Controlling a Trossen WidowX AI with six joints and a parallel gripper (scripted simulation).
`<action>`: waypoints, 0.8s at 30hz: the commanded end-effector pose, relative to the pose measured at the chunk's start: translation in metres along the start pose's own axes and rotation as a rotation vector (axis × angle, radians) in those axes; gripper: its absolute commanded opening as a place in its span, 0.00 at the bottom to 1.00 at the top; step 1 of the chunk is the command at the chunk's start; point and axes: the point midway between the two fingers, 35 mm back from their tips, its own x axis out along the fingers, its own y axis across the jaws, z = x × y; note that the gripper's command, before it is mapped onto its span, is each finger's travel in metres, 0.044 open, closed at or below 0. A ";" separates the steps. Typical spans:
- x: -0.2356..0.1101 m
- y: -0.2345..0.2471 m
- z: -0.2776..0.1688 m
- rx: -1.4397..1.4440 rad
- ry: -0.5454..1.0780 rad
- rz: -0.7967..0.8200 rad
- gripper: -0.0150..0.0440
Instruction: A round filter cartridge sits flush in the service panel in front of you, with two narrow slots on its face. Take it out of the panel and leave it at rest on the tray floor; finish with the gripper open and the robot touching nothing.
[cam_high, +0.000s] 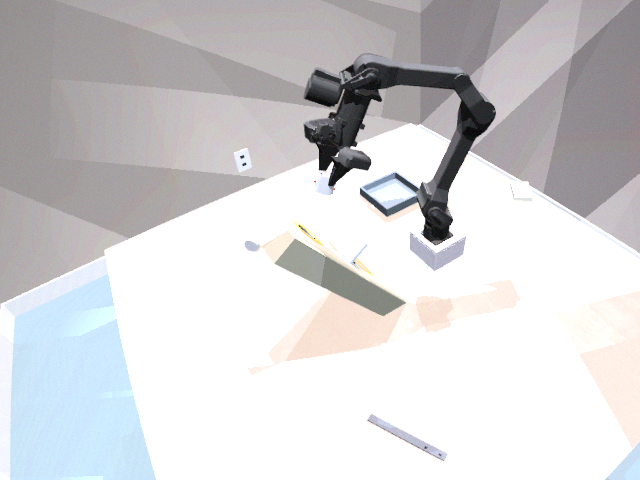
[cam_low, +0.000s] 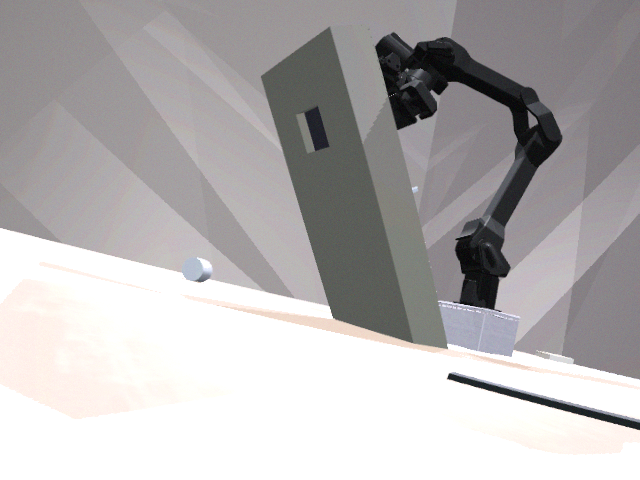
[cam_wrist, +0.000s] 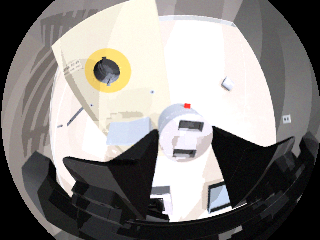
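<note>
Cartridge in my grip, out of the panel!

My pincer (cam_high: 328, 181) clamps the filter cartridge (cam_high: 323, 187) between its fingers, up off the table, beside the tray (cam_high: 373, 197) and well clear of the service panel (cam_high: 336, 279).

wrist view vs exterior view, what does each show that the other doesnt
Only the wrist view shows the pale round filter cartridge clamped in the tool, and the yellow-ringed dark socket on the cream panel face. Only the exterior view shows the small rectangular opening in the panel's back. Both show the tall grey-green service panel.
</note>
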 end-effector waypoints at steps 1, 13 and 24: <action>0.001 -0.021 -0.006 0.098 0.000 -0.058 0.25; -0.002 -0.076 -0.034 0.371 0.003 -0.217 0.25; -0.010 -0.120 -0.069 0.621 0.000 -0.365 0.25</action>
